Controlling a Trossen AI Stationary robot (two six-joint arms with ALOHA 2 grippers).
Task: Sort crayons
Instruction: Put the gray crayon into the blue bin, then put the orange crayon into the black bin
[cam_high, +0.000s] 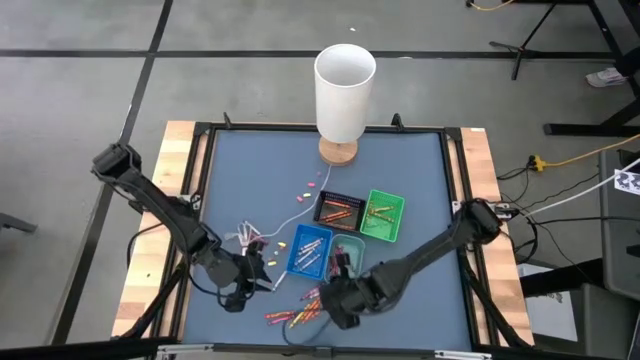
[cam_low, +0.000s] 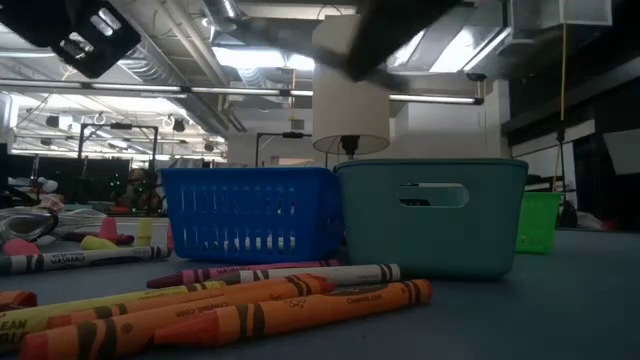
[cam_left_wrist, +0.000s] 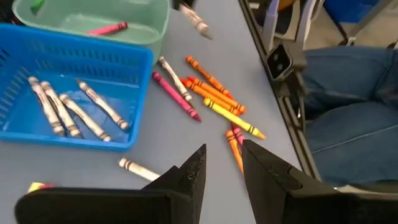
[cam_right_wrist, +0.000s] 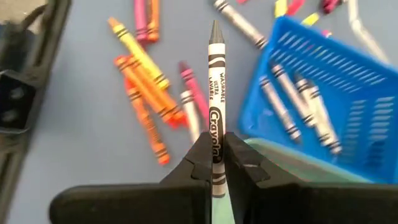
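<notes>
A blue-grey mat (cam_high: 400, 200) covers the table under a bright workshop ceiling. The right gripper (cam_right_wrist: 216, 163) pinches a grey paper-wrapped crayon (cam_right_wrist: 215, 93) tight between its fingers, tip outward; both wrist views show this, hovering near the table's 6 o'clock edge. Beneath it lies a loose heap of orange, yellow and pink crayons (cam_left_wrist: 214, 99), their printed wrappers legible in the low view. At 11 o'clock from the heap, the blue mesh plastic tray (cam_high: 309, 250) holds grey crayons; the teal plastic tray (cam_high: 349, 253) touches its side. The left gripper (cam_left_wrist: 222, 163), fingers narrowly apart and empty, hangs at the blue tray's 9 o'clock.
</notes>
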